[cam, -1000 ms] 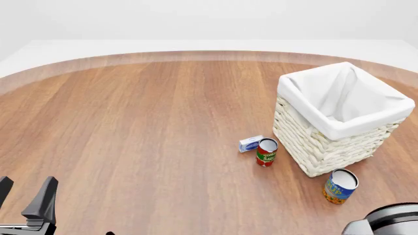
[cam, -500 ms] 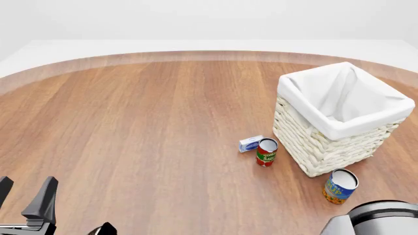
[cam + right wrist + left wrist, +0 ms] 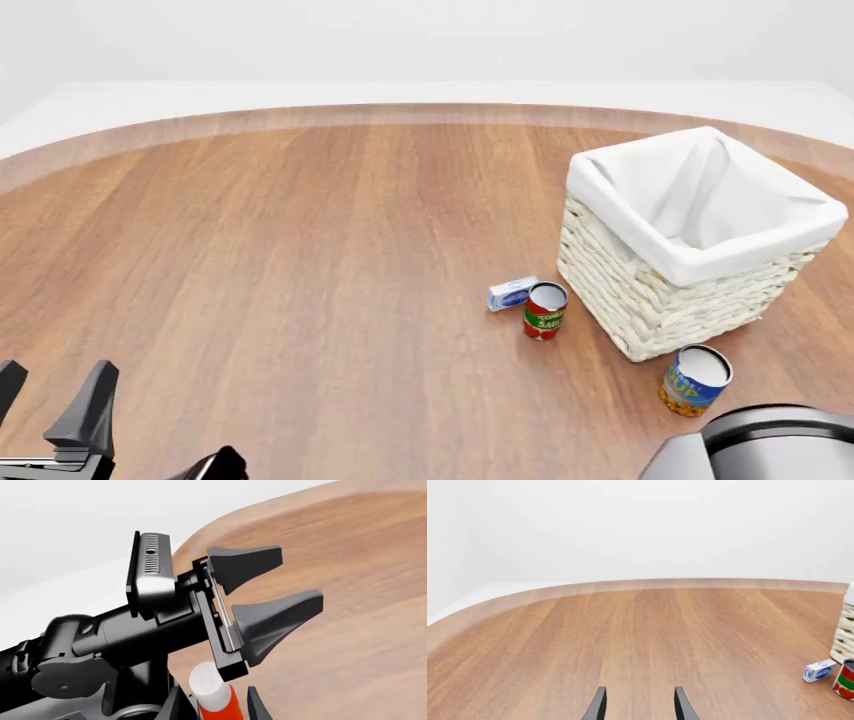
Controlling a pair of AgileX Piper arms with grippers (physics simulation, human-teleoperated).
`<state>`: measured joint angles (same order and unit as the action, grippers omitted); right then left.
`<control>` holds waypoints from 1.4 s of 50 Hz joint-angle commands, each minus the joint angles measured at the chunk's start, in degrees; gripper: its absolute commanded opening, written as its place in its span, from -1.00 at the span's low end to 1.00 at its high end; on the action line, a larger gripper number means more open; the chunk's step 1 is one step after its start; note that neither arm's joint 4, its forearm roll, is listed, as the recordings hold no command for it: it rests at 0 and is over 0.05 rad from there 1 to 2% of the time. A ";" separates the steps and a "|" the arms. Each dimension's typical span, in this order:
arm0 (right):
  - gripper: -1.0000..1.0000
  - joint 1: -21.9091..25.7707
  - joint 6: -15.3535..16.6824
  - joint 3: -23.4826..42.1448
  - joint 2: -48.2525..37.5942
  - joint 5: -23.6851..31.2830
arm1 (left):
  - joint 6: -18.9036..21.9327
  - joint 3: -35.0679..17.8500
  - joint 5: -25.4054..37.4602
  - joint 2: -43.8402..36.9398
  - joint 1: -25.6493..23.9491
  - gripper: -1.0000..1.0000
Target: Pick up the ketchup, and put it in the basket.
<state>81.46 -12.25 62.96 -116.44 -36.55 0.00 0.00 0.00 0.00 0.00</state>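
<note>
In the right wrist view the right gripper (image 3: 212, 705) has its dark fingertips on either side of the ketchup (image 3: 215, 696), a red-orange bottle with a white cap, close to its sides; contact cannot be made out. The left gripper (image 3: 283, 592) stands empty with jaws apart beyond it. The wicker basket (image 3: 694, 240), white-lined, sits well away beside the tomato sauce can (image 3: 543, 311).

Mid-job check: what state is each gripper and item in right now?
left gripper: open, empty.
right gripper: open, straddling the ketchup.
ketchup: capped, inside the open jaws, not gripped.
basket: upright, nothing visible inside.
tomato sauce can: upright.
blue-and-orange can: upright.
small box: lying flat.
</note>
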 commanded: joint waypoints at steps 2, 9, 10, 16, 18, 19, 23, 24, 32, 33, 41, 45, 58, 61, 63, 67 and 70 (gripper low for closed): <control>1.00 0.92 -0.35 0.41 -1.12 0.08 | 0.00 0.00 0.00 0.00 0.00 1.00; 1.00 0.60 -0.23 2.14 -2.68 0.96 | 0.00 0.00 0.00 0.00 0.00 1.00; 1.00 0.58 -0.25 2.37 -2.91 1.04 | 0.00 0.00 0.00 0.00 0.00 1.00; 1.00 0.19 -0.13 3.71 -3.41 1.72 | 0.00 0.00 0.00 0.00 0.00 1.00; 1.00 0.26 -0.14 3.99 -3.66 1.78 | 0.00 0.00 0.00 0.00 0.00 1.00; 1.00 0.25 -0.15 4.33 -4.10 1.80 | 0.00 0.00 0.00 0.00 0.00 1.00; 1.00 0.09 -0.56 5.50 -5.77 1.91 | 0.00 0.00 0.00 0.00 0.00 1.00; 1.00 0.09 -0.56 5.51 -5.78 1.91 | 0.00 0.00 0.00 0.00 0.00 1.00; 1.00 -0.18 -0.77 7.16 -7.58 2.78 | 0.00 0.00 0.00 0.00 0.00 1.00; 1.00 -0.18 -0.77 7.16 -7.58 2.78 | 0.00 0.00 0.00 0.00 0.00 1.00; 1.00 -0.24 -1.08 7.45 -8.31 2.72 | 0.00 0.00 0.00 0.00 0.00 1.00; -1.00 -0.44 -1.13 7.23 -7.94 2.59 | 0.00 0.00 0.00 0.00 0.00 1.00; -1.00 -1.61 -1.72 6.56 -7.64 1.59 | 0.00 0.00 0.00 0.00 0.00 1.00; -1.00 -1.75 -1.77 6.42 -7.46 1.53 | 0.00 0.00 0.00 0.00 0.00 1.00; -1.00 -2.03 -1.77 6.35 -7.06 1.61 | 0.00 0.00 0.00 0.00 0.00 1.00; -1.00 -2.04 -1.65 6.26 -6.57 1.84 | 0.00 0.00 0.00 0.00 0.00 1.00; -1.00 -2.11 -1.49 6.08 -5.91 1.98 | 0.00 0.00 0.00 0.00 0.00 1.00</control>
<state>79.81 -13.06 69.41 -123.34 -34.74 0.00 0.00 0.00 0.00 0.00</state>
